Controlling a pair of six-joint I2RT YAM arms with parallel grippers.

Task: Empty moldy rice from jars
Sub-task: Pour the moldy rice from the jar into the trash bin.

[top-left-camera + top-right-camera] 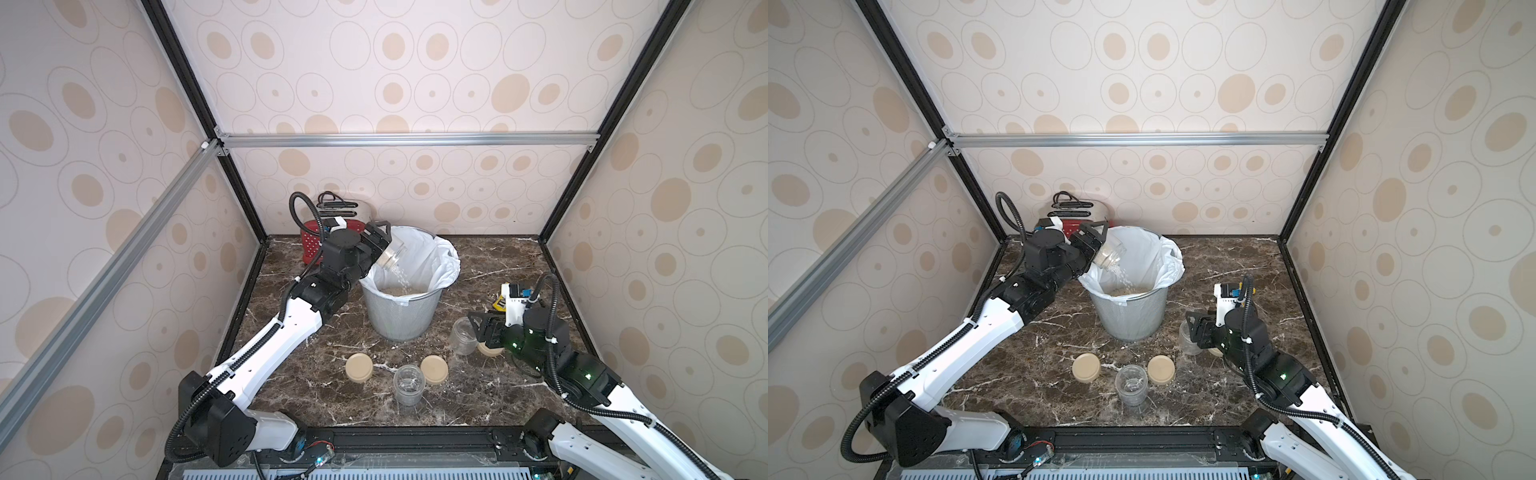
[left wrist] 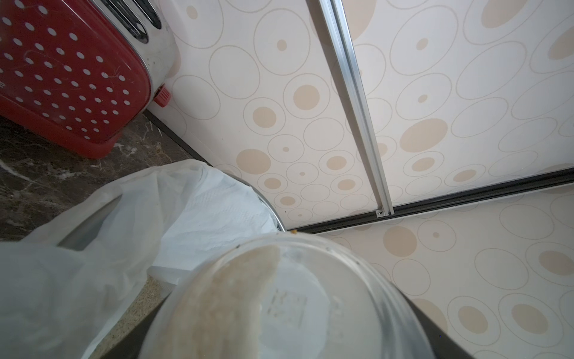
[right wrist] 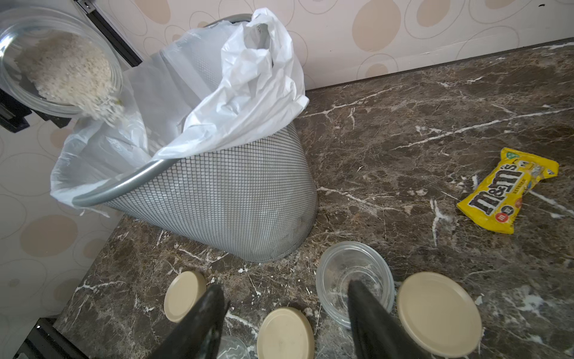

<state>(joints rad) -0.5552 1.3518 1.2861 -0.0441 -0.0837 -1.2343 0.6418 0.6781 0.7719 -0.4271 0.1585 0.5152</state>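
Observation:
My left gripper (image 1: 380, 243) is shut on a clear glass jar (image 1: 392, 253) (image 1: 1109, 255), tipped mouth-down over the grey mesh bin (image 1: 401, 320). Moldy rice (image 1: 401, 276) streams from it onto a pale heap (image 1: 1129, 291) in the white liner. In the wrist views, rice (image 2: 223, 310) (image 3: 68, 74) still lies along the jar's lower side. Two empty jars (image 1: 409, 384) (image 1: 463, 334) stand upright on the marble with three beige lids (image 1: 358, 368) (image 1: 434, 370) (image 3: 438, 314) beside them. My right gripper (image 3: 284, 286) hovers open, one finger over the right empty jar (image 3: 341, 267).
A red dotted toaster (image 1: 309, 245) stands at the back left behind my left arm. A yellow M&M's bag (image 3: 509, 189) lies on the counter to the right of the bin. Patterned walls and black frame posts close in three sides.

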